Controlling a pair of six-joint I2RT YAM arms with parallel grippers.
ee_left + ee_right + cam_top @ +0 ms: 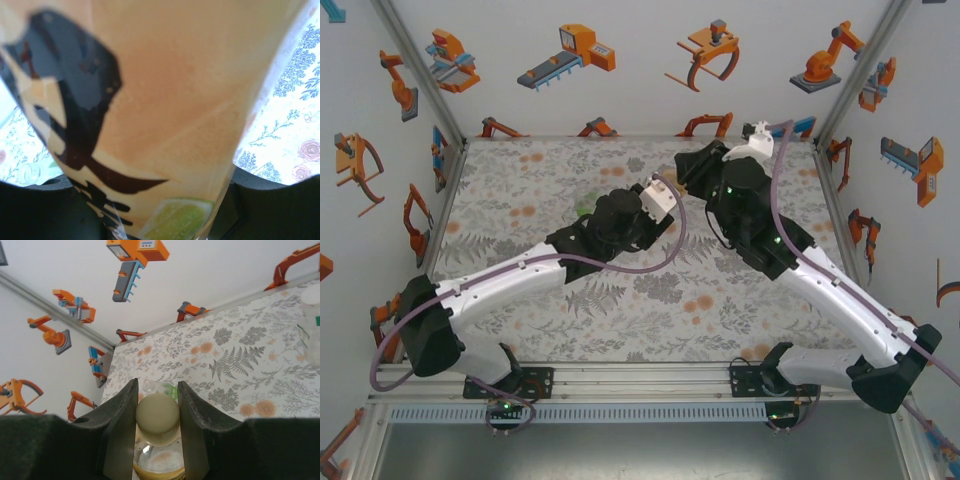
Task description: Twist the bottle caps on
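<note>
The yellow-labelled amber bottle [170,100] stands between the fingers of my left gripper [155,200], which is shut on its body. A pale yellow-green cap [158,415] sits on that bottle's neck, with my right gripper [157,386] shut on it from both sides. In the top view the two grippers meet near the middle of the table, left gripper [667,196] and right gripper [690,170], and the arms hide the bottle. The short clear green-tinted bottle [167,388] rests on the table just beyond the cap, also seen as a green spot [583,207].
A slim clear bottle [312,330] with a white cap [312,292] stands at the right edge of the right wrist view. The floral table [520,260] is walled on three sides. Both arms cross the middle of the table.
</note>
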